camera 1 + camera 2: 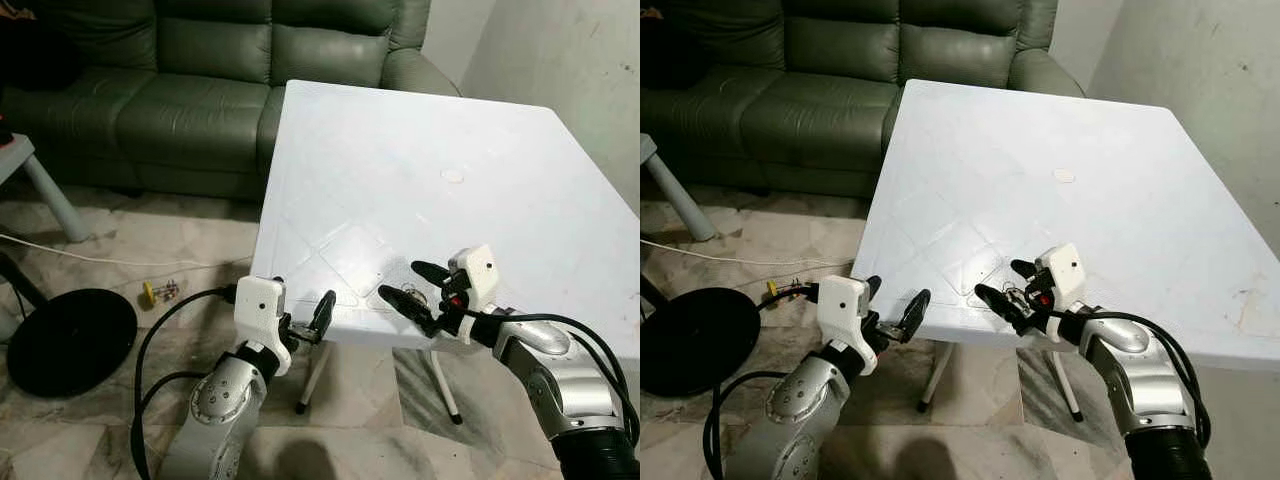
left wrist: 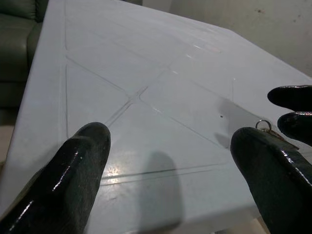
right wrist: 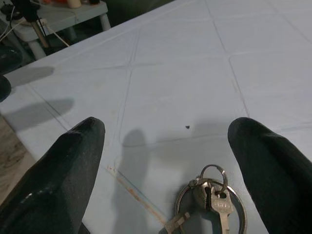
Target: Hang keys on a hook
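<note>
A bunch of silver keys on a ring (image 3: pixel 210 199) lies flat on the white plastic table (image 1: pixel 400 170), close to its near edge. My right gripper (image 1: pixel 400 281) hovers open just over the table, its two black fingers straddling the keys (image 1: pixel 412 296) without touching them. To the left, at the table's near corner, my left gripper (image 1: pixel 895 295) is open with nothing in it and points along the tabletop. In the left wrist view the key ring (image 2: pixel 264 126) shows beside the right gripper's fingertips (image 2: pixel 292 96).
A green leather sofa (image 1: pixel 200 80) stands behind the table. On the marble floor to the left are a black round base (image 1: pixel 65 340), a white cable (image 1: pixel 100 258) and a small yellow object (image 1: pixel 150 293). A small round disc (image 1: pixel 452 176) lies mid-table. A wall rises at right.
</note>
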Robot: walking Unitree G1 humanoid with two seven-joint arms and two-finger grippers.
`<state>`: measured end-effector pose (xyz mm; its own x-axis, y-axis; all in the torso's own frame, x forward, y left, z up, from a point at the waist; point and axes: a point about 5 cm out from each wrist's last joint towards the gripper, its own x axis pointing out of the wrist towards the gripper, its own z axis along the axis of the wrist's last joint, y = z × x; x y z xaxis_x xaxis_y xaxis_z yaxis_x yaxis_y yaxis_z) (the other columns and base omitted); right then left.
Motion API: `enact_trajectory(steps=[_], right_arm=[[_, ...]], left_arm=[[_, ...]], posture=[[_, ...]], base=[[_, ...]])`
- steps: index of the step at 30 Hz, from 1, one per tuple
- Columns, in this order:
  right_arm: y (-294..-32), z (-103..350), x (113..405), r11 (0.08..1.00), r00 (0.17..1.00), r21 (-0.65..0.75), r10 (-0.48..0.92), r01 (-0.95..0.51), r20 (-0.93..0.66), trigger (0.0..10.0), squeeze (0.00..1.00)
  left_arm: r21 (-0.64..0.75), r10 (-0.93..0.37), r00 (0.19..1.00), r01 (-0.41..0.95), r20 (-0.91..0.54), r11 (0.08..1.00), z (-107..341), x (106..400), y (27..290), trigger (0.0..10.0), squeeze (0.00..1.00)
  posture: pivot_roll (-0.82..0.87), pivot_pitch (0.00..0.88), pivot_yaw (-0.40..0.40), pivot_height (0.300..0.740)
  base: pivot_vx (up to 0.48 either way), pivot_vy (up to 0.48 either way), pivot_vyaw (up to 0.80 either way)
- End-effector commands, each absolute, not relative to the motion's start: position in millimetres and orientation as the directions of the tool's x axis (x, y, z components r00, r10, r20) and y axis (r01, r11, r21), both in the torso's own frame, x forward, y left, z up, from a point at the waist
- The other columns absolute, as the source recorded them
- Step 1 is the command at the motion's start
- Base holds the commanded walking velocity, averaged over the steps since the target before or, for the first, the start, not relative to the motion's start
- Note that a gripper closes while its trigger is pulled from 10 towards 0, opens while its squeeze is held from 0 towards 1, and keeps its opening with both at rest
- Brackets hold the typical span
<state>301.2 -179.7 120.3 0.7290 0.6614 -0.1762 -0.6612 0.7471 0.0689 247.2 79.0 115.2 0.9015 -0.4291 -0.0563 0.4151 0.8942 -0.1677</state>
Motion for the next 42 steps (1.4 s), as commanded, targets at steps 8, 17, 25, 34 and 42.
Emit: enact_trajectory(steps=[8, 17, 25, 34, 42], right_arm=[[-182, 116, 312, 0.814, 0.780, 0.085, 0.576, -0.574, -0.245, 10.0, 0.00], [-188, 110, 312, 0.821, 0.776, 0.055, 0.556, -0.568, -0.298, 10.0, 0.00], [-196, 113, 313, 0.816, 0.776, 0.052, 0.565, -0.575, -0.281, 3.1, 0.00], [-197, 115, 313, 0.802, 0.761, 0.060, 0.584, -0.594, -0.283, 0.0, 0.00], [-192, 115, 314, 0.792, 0.751, 0.078, 0.600, -0.605, -0.275, 0.0, 0.00]], left_arm=[[-0.173, -0.441, 0.896, 0.427, -0.055, 0.888, 119, 244, 73, 10.0, 0.00], [-0.172, -0.426, 0.903, 0.412, -0.057, 0.895, 119, 245, 76, 10.0, 0.00], [-0.175, -0.421, 0.905, 0.407, -0.052, 0.897, 121, 246, 76, 10.0, 0.00], [-0.171, -0.414, 0.909, 0.401, -0.047, 0.900, 122, 248, 76, 10.0, 0.00], [-0.173, -0.410, 0.911, 0.397, -0.045, 0.901, 123, 248, 77, 10.0, 0.00]], posture=[[0.06, 0.130, -0.111, 0.740], [0.07, 0.137, -0.116, 0.740], [0.06, 0.139, -0.115, 0.740], [0.06, 0.137, -0.116, 0.740], [0.07, 0.138, -0.118, 0.740]], base=[[0.000, 0.000, 0.00], [0.000, 0.000, 0.00], [0.000, 0.000, 0.00], [0.000, 0.000, 0.00], [0.000, 0.000, 0.00]])
